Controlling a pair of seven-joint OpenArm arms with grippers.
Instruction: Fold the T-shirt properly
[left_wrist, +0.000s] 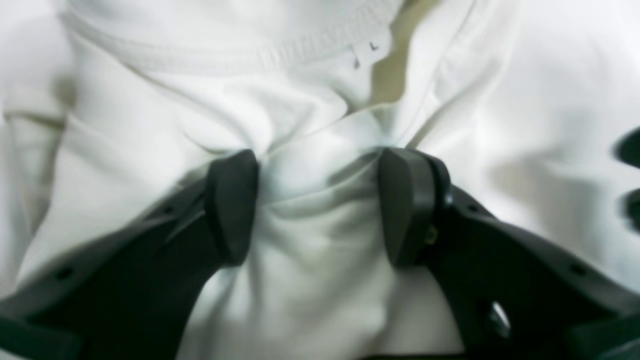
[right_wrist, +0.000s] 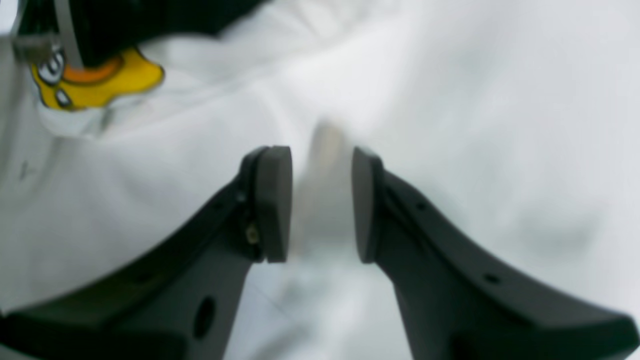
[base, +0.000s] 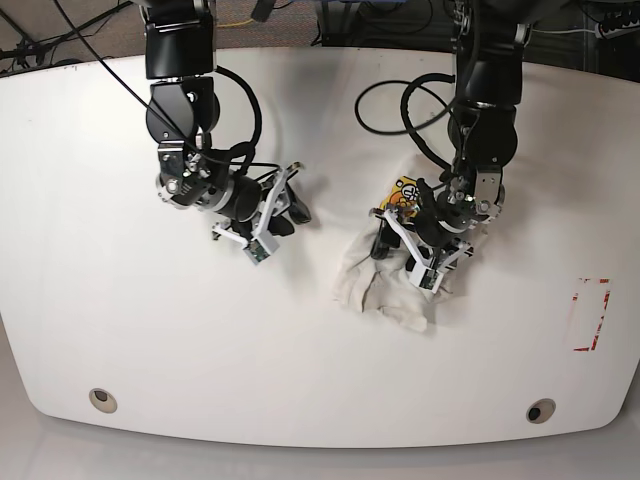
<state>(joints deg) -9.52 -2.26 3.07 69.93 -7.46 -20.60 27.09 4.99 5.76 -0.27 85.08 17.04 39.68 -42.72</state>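
Through the left wrist camera, the left gripper (left_wrist: 318, 207) sits with its black fingers (left_wrist: 232, 205) spread apart, pressed into the T-shirt (left_wrist: 300, 115), a bunched ridge of cream cloth rising between them below the ribbed collar. The right wrist camera shows the right gripper (right_wrist: 321, 204) slightly parted over a blurred white surface, nothing between the pads; beyond it the shirt's yellow-orange cartoon graphic (right_wrist: 95, 80) peeks from under the other arm. From the base view the T-shirt (base: 375, 285) lies crumpled on the white table (base: 150, 340), the left gripper (base: 430, 250) on top of it, the right gripper (base: 285, 205) well apart. Black cables (base: 395, 95) trail across the tabletop and a red marking (base: 590, 315) sits near one edge.
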